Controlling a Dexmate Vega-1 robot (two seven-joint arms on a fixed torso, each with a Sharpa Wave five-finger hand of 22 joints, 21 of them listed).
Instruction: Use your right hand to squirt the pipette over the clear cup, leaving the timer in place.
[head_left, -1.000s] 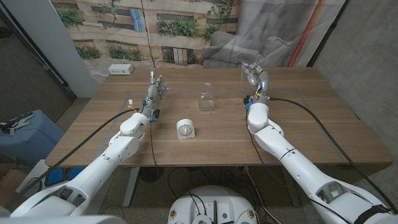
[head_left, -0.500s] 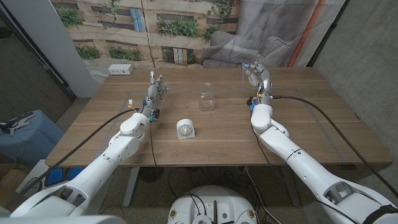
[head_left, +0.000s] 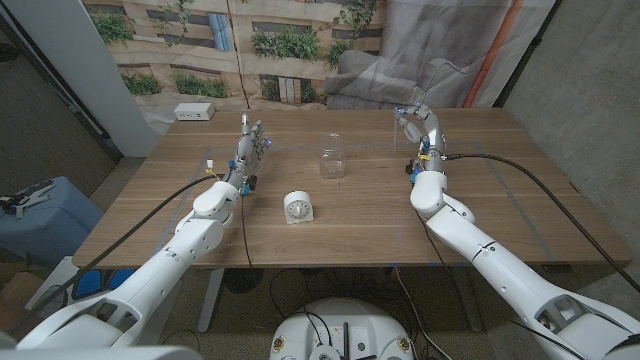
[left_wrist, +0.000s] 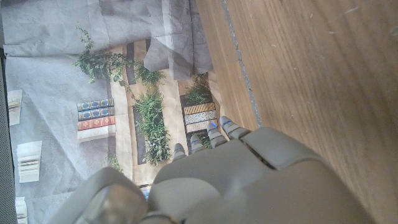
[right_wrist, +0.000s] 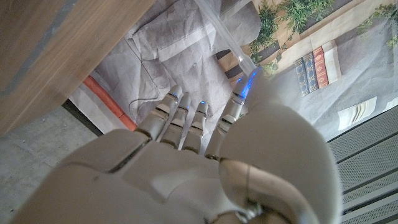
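Note:
The clear cup (head_left: 332, 162) stands upright at the table's middle back. The white round timer (head_left: 298, 207) stands nearer me, left of the cup. My right hand (head_left: 421, 127) is raised above the table, well to the right of the cup and not over it. In the right wrist view my right hand (right_wrist: 186, 162) has its fingers curled, and a thin clear pipette (right_wrist: 231, 38) runs out from beside the thumb tip, seemingly pinched there. My left hand (head_left: 252, 145) stands with fingers up and apart from the timer, holding nothing; the left wrist view shows its back (left_wrist: 236, 180).
A white power strip (head_left: 194, 112) lies at the table's (head_left: 350, 230) far left corner. A crumpled grey sheet hangs behind the table's far edge. Cables trail from both forearms across the wood.
My right hand has drifted to the right, farther from the clear cup, and its forearm has swung right with it. Cup, timer and left hand have stayed put.

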